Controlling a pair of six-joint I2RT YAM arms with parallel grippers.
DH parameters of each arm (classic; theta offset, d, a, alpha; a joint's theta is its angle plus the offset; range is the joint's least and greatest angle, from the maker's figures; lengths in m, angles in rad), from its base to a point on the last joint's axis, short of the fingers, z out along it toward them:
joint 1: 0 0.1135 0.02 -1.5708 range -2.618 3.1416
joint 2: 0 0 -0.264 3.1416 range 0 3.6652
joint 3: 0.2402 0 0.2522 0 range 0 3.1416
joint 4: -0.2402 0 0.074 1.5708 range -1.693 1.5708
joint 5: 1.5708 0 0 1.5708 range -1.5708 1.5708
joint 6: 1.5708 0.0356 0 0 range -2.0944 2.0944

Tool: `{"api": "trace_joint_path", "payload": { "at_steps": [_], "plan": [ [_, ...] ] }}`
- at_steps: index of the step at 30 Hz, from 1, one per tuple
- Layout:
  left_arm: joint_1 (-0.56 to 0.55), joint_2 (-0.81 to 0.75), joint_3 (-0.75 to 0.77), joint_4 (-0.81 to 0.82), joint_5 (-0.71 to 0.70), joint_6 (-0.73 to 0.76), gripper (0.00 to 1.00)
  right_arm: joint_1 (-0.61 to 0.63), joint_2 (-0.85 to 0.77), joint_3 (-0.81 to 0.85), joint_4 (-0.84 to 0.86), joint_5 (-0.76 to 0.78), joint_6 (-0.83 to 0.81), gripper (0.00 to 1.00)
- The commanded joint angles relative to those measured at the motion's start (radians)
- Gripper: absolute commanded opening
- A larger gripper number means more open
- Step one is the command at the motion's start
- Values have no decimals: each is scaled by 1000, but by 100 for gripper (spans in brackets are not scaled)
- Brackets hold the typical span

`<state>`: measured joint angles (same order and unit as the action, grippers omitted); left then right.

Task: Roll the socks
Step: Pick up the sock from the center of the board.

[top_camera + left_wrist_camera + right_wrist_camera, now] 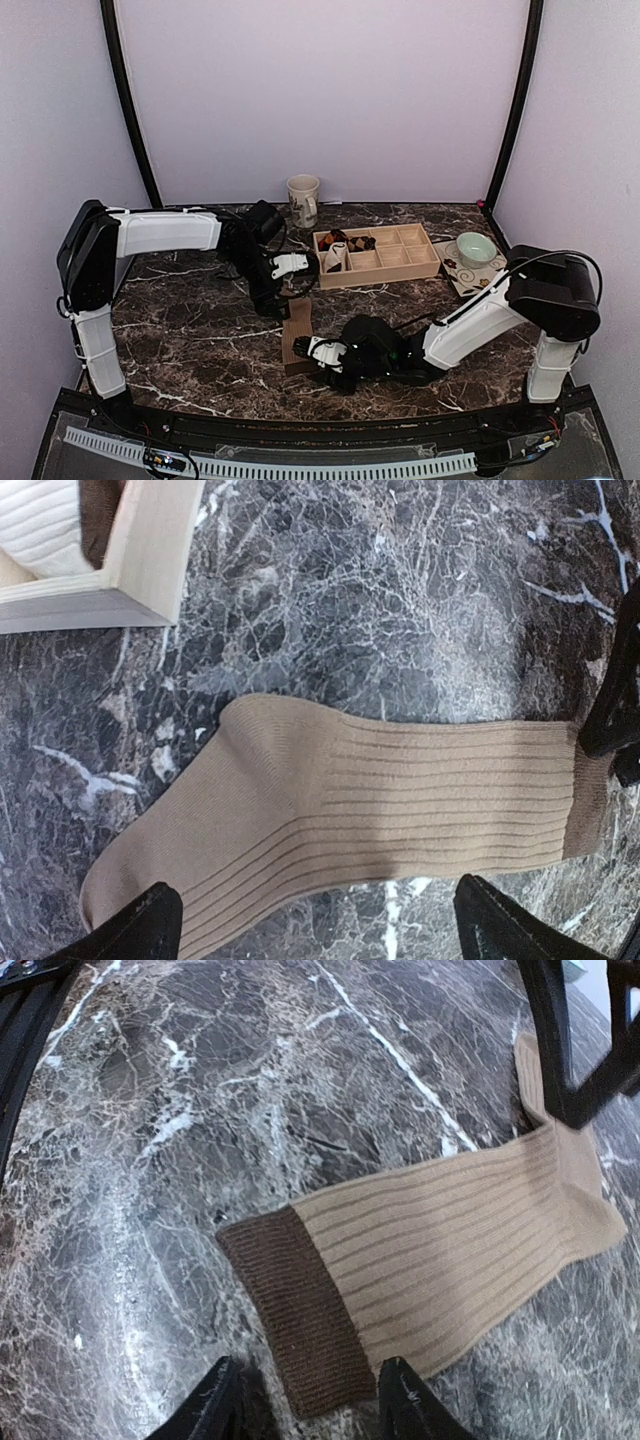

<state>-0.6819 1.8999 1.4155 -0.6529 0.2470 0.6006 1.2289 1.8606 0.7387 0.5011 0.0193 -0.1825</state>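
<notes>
A tan ribbed fabric sock point(400, 790) lies flat on the dark marble surface point(150, 1160), with the left gripper point(320, 920) jaws wide open and the right gripper point(310, 1400) jaws parted astride its brown cuff point(300, 1310).

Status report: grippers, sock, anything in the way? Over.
Left gripper open above foot end. Right gripper open, straddling brown cuff. Tan ribbed fabric sock flat, unrolled, on dark marble table. Nothing in the way.

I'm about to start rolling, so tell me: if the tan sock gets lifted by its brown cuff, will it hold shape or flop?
Probably flop: the tan sock lies thin and flat on the marble table, so it looks limp. Its ribbed knit likely stretches when pulled. It seems light, so a push may bunch it rather than slide it.
</notes>
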Motion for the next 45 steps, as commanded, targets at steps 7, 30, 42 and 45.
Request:
{"api": "trace_joint_path", "payload": {
  "at_steps": [7, 30, 42, 45],
  "plan": [
    [-44, 100, -39, 69, -88, -22, 96, -18, 76, 20, 42, -150, 63, 23],
    [-45, 9, -231, 150, -130, 130, 96, 37, 49, 46, 18, -78, -23, 28],
    [-44, 19, -233, 174, -136, 144, 95, 34, 102, 88, -17, -57, -93, 26],
    [-44, 18, -228, 174, -140, 142, 96, 30, 123, 87, -11, -79, -32, 12]
  ]
}}
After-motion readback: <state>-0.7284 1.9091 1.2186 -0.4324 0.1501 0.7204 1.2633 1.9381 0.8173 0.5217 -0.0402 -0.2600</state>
